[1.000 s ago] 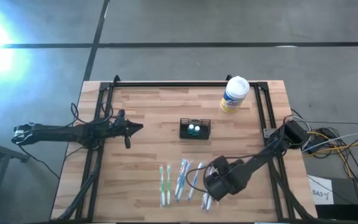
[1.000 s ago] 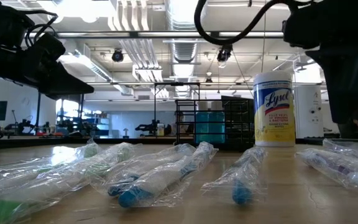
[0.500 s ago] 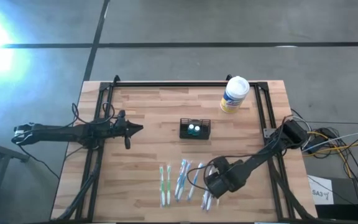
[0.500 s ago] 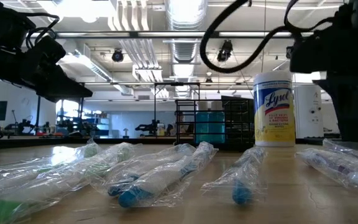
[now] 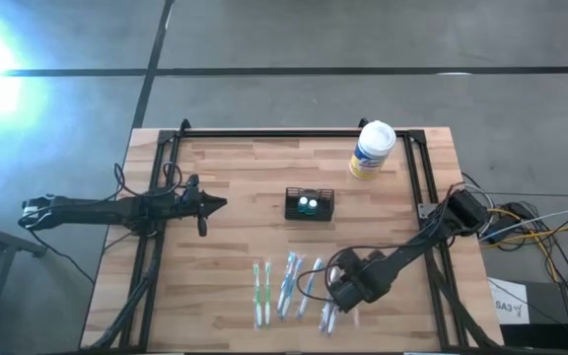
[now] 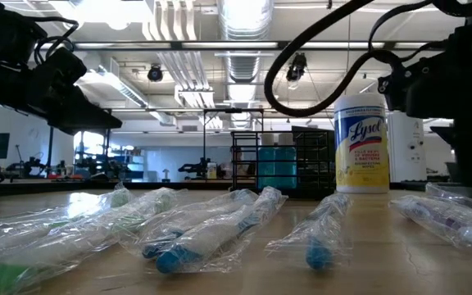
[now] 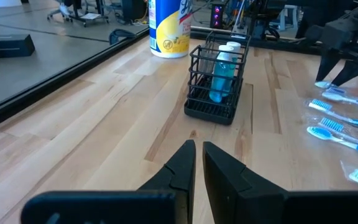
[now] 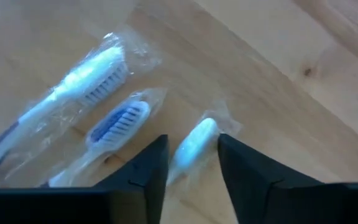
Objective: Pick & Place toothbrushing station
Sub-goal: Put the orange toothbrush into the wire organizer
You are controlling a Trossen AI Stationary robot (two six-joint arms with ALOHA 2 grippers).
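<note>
**Two jaws astride a wrapped brush, not yet pinched**

Nearest the table's front edge: several wrapped toothbrushes point(image 5: 286, 288) laid side by side, rightmost ones under the right gripper point(image 8: 191, 163). Fingers point(image 8: 143, 171) straddling one wrapped brush head point(image 8: 194, 140), a gap visible on either side, so part open and nothing gripped. Probably the grasp step of a brush pick.

Next move, by judgement: squeeze until the pads bite through the slippery wrap, then lift straight up so neighbouring packets stay put, then carry inward to the caddy. Risk of pinching film only and losing the brush.

Right arm pose: reaching from the table's right edge diagonally toward the front, wrist pitched steeply down over the brush row.

Farther in, near the table's middle: caddy point(image 5: 310, 205), upright, black wire mesh, two blue-and-white bottles inside, well apart from the brushes.

Off to the left: left gripper point(image 7: 197, 163) raised over bare wood, fingers all but together, holding nothing, pointed at the caddy from well apart; arm stretched in from the left edge, waiting.

Farthest back, near the rear right corner: canister point(image 5: 372, 149), yellow label, standing alone.
</note>
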